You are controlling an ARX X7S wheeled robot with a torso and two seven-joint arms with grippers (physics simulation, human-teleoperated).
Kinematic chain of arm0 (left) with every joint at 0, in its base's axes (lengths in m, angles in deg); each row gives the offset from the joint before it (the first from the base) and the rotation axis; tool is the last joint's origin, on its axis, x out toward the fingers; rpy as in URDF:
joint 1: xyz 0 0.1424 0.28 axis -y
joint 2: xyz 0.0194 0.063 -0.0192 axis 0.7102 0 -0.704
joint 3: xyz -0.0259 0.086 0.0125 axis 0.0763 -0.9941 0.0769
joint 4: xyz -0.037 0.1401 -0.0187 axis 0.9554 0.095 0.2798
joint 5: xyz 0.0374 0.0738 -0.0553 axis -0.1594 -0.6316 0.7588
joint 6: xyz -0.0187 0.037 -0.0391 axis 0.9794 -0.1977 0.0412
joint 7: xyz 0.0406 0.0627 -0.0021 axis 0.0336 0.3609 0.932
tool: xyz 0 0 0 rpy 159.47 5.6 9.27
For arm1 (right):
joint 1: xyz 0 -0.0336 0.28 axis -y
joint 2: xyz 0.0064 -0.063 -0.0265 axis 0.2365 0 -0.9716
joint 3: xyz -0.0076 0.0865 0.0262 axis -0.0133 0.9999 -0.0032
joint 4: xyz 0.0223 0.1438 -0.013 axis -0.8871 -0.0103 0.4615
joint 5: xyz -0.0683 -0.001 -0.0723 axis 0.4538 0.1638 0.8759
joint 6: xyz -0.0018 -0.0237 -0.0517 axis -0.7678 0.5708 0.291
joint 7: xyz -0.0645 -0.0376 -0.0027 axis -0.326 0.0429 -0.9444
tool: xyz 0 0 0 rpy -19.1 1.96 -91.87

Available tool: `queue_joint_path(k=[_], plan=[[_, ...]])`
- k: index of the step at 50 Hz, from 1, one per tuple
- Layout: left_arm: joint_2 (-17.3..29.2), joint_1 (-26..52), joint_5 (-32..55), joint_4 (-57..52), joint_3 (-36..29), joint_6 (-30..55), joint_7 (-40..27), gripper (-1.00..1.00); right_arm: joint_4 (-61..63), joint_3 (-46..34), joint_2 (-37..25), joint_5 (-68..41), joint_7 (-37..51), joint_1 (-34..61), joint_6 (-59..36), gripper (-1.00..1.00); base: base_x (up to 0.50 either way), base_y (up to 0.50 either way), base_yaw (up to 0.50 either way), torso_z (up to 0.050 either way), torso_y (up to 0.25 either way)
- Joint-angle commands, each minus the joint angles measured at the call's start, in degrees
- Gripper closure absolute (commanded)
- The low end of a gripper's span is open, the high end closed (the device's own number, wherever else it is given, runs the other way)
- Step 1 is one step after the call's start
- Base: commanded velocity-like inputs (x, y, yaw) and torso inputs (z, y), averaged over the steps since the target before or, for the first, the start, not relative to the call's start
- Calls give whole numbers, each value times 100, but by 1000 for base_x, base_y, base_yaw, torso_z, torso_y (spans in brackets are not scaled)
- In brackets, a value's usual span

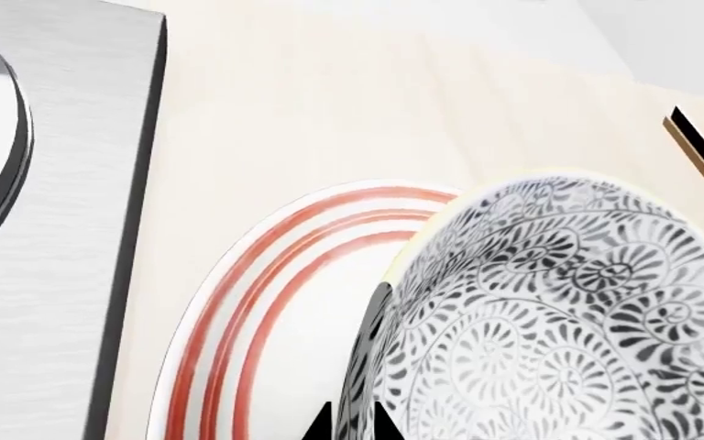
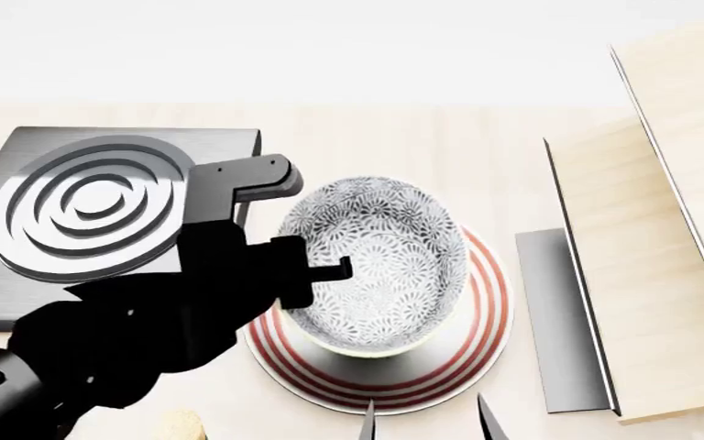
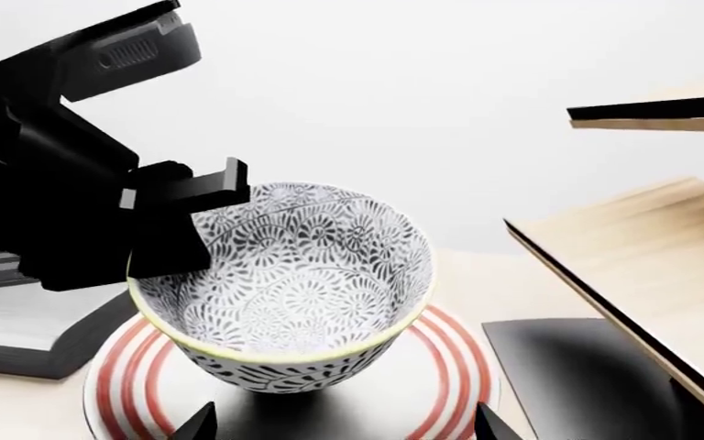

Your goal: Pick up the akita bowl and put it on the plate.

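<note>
Your left jaws [image 2: 315,266] pinch the akita bowl [image 2: 377,266] by its left rim; right jaws [image 3: 346,423] hang open, empty, near side. Bowl sits over the plate [image 2: 480,339], prob. resting on it. Placing step. Next: open left jaws w/o tipping it.

Matte black left arm with a black claw

The left claw [image 2: 315,229] is blocky and angular, its upper finger [image 2: 254,176] a flat black L-shaped bar, the lower one black too; behind it a bulky, faceted black arm [image 2: 120,330]. The right claw [image 3: 346,423] shows only two pointed black fingertips.
</note>
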Motion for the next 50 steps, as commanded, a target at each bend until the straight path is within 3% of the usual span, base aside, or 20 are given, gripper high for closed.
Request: queue_joint_path(k=[1, 19, 50], plan=[[-6, 54, -221, -101, 144, -77, -45, 100, -33, -13, -1, -18, -6, 7, 14, -100, 0, 0, 0, 0, 0], [-6, 119, -74, -128, 161, -354, 9, 100, -3, -39, -20, -36, -10, 4, 20, -100, 0, 0, 0, 1, -42], [-6, 62, 235, -61, 103, 38, 53, 100, -106, -82, -11, -61, -25, 18, 87, -100, 0, 0, 0, 4, -16]])
